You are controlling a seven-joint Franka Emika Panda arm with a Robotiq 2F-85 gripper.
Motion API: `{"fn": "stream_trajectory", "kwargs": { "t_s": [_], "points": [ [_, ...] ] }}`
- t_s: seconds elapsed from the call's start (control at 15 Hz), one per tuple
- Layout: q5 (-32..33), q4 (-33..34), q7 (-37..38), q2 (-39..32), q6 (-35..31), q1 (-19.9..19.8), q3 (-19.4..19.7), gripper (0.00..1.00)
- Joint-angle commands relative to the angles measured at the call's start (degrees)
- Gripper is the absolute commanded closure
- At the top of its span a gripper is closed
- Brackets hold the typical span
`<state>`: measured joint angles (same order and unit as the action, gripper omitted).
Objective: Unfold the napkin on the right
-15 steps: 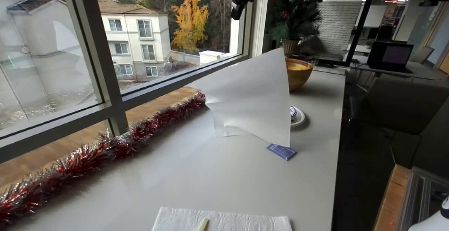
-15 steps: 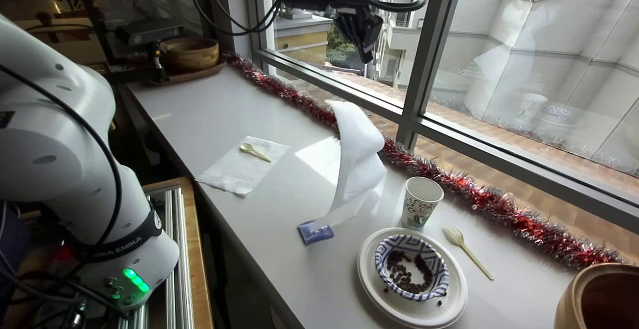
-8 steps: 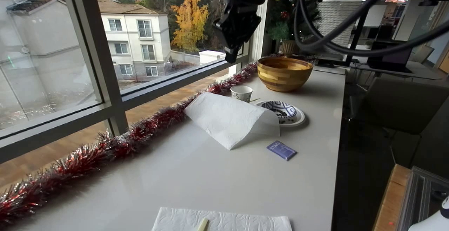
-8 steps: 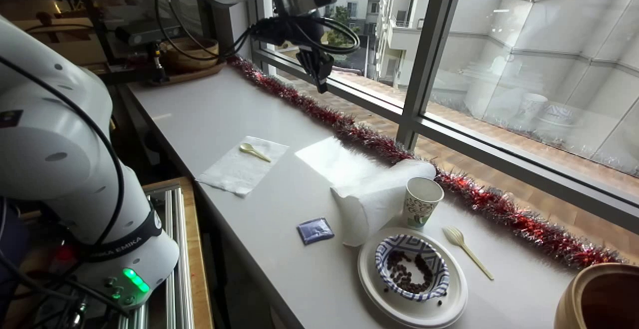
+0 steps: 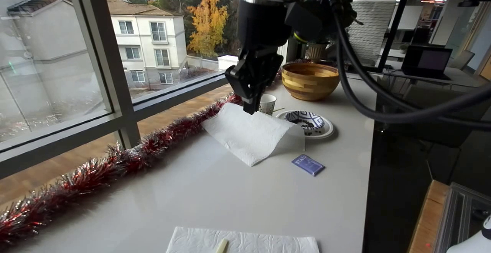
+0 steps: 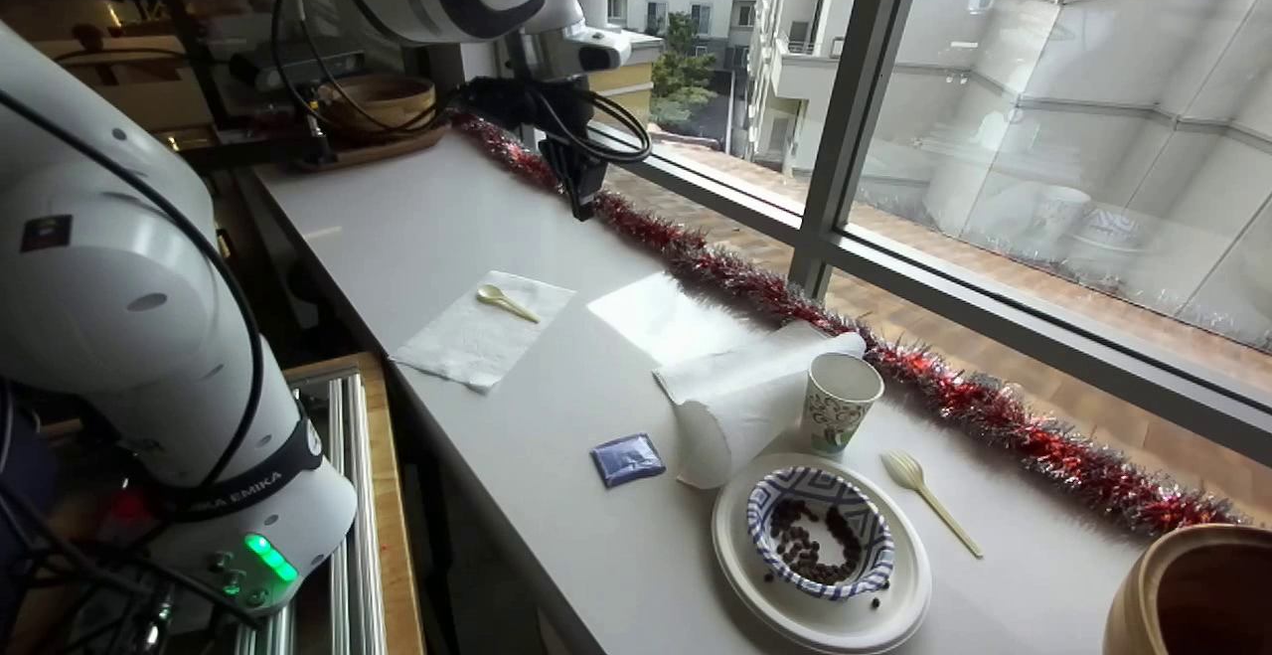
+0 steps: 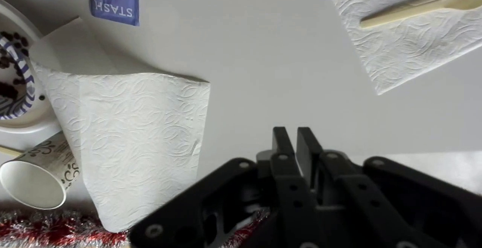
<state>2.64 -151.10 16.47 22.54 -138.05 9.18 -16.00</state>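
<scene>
The black two-fingered gripper (image 7: 293, 130) hangs empty, slightly parted. Unfolding seems unfinished; the bowed white paper napkin (image 7: 137, 135) wants flattening.

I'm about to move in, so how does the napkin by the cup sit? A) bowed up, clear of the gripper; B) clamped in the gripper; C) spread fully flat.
A: in an exterior view the napkin bows up from the table, clearly apart from the gripper.

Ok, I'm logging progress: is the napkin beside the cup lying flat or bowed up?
Bowed up: in both exterior views, part of the napkin arches off the table.
</scene>
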Motion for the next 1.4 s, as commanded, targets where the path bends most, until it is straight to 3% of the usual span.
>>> {"fn": "stream_trajectory", "kwargs": {
  "t_s": [0.0,0.47,0.53,0.6,0.8,1.0,1.33],
  "points": [
    [-0.1,-1.5,-1.6,-2.6,-5.7,-0.2,1.3,0.57],
    [8.7,-2.8,0.2,-14.0,-20.3,-7.7,3.2,0.09],
    [7.4,-1.6,-1.0,-16.3,-18.5,-7.7,4.2,0.01],
    [6.2,-3.4,-1.1,-11.8,-17.3,-6.1,3.8,0.2],
    [6.2,-2.5,-1.4,-15.5,-17.7,-6.6,5.4,0.01],
    [6.8,-0.9,0.9,-18.6,-17.9,-6.9,5.2,0.0],
    [18.4,4.0,14.2,-27.5,-20.4,-7.3,6.5,0.0]
  ]
}}
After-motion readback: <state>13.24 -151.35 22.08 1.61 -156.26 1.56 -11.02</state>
